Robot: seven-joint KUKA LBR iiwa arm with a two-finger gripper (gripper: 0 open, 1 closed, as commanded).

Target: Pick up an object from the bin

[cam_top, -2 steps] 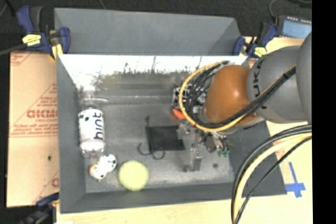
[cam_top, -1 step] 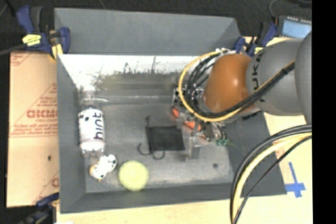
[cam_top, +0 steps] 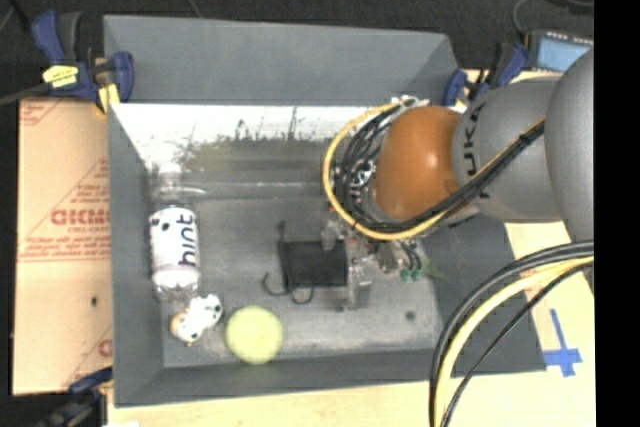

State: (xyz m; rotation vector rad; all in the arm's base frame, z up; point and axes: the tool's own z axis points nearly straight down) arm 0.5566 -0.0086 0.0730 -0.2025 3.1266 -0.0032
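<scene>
My gripper (cam_top: 358, 277) is low in the right middle of the bin, under the arm's orange cover. A flat black rectangular object (cam_top: 310, 265) with a thin black cord lies on the bin floor just to its left, its right edge against the gripper's metal body. A small green piece (cam_top: 417, 267) shows just to the right of the gripper.
A clear plastic bottle (cam_top: 173, 245) with a white "hint" label lies along the left wall. Below it sit a small white toy with black spots (cam_top: 196, 317) and a yellow-green ball (cam_top: 253, 334) near the front wall. The arm covers the bin's right side.
</scene>
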